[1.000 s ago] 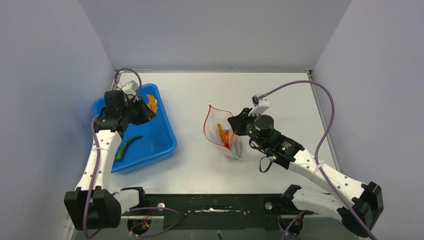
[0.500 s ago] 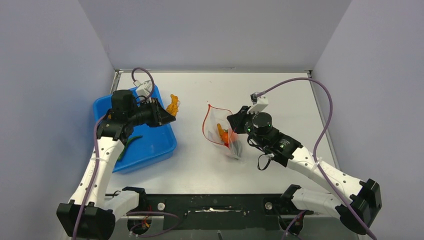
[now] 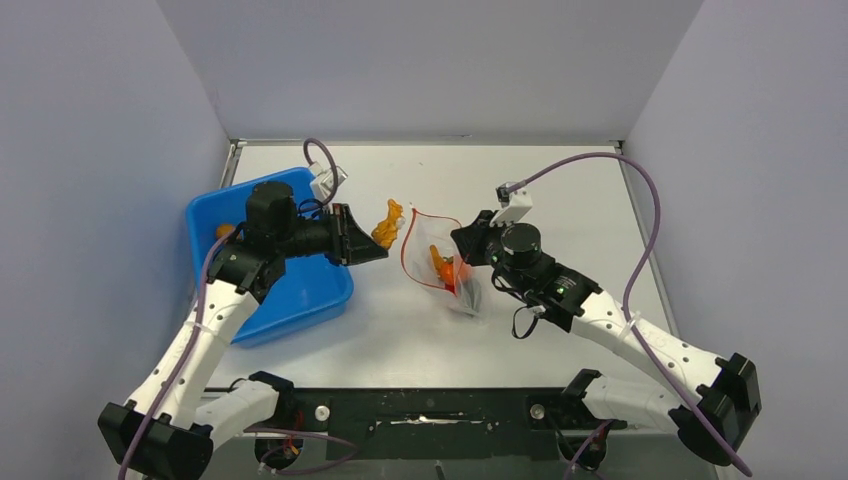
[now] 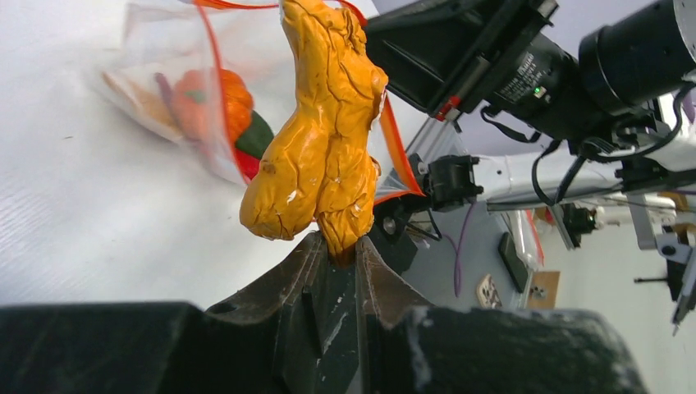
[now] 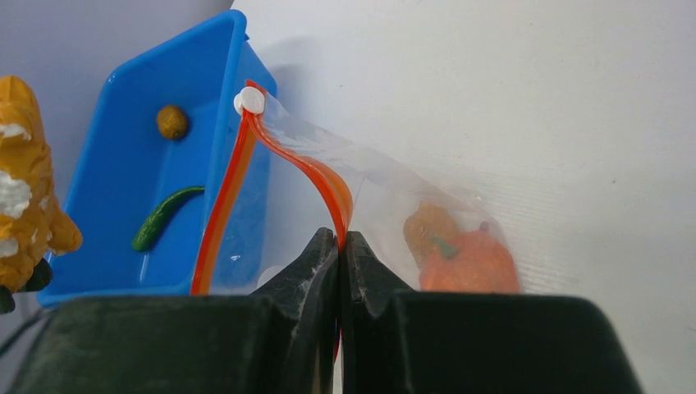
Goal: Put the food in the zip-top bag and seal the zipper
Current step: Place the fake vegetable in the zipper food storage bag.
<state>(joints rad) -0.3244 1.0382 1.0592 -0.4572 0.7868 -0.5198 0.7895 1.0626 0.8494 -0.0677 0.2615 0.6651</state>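
We record:
- Left gripper [image 4: 341, 250]: clenched on a yellow-brown ginger-like lump [image 4: 320, 156], held above the counter [image 3: 400, 330] just beside the open mouth of the zip-top bag [image 3: 425, 245].
- Right gripper [image 5: 338, 242]: pinched on the zipper [image 5: 226, 185] edge.
- In the bag: orange fruit [image 5: 468, 258].
- In the blue tray [image 5: 115, 189]: green pepper [image 5: 162, 217], small brown lump [image 5: 171, 121].
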